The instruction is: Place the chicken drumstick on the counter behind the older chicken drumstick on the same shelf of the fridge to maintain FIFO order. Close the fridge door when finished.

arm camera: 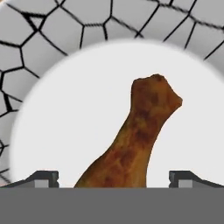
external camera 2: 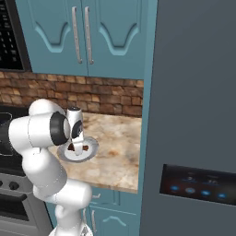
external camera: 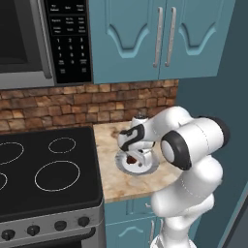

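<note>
A glossy reddish-brown chicken drumstick lies on a white plate with a grey crackle rim. The plate rests on the beige mottled counter, near its middle. My gripper hangs straight down over the plate, open, with one fingertip on each side of the drumstick's thick end and not touching it. From the right base view the hand covers most of the drumstick. The fridge stands shut to the right of the counter. Its shelf and the older drumstick are hidden.
A black glass stovetop borders the counter on the left, under a microwave. A brick backsplash and teal wall cabinets lie behind. The fridge face carries a blue-lit black panel.
</note>
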You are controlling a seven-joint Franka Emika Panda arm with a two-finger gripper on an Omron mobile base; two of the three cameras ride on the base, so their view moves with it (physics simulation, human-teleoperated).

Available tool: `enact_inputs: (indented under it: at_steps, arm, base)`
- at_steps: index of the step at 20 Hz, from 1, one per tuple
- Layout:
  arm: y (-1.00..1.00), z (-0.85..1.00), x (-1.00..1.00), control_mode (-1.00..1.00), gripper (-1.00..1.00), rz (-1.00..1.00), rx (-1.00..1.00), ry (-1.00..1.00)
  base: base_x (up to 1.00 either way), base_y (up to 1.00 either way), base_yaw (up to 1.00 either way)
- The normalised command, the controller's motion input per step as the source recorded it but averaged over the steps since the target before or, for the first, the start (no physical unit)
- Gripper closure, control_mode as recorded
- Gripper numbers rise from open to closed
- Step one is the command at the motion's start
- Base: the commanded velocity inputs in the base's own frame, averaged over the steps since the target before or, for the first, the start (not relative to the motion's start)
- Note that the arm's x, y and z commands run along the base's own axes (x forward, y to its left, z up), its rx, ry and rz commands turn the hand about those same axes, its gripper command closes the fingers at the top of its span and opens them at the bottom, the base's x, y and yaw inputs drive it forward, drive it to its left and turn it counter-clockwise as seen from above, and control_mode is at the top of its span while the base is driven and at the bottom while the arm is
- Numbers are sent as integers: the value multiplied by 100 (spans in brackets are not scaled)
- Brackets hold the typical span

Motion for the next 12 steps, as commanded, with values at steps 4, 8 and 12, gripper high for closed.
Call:
enact_inputs:
  at_steps: [4,8,12]
  arm:
    - [7,-23,0,-100,100,0,-9,5]
    - [0,-6,-7,-100,100,0,-1,-2]
    - [-8,22,-56,-100,100,0,0,-17]
  base:
    - [0,0,0]
    - [0,0,0]
    - [0,0,0]
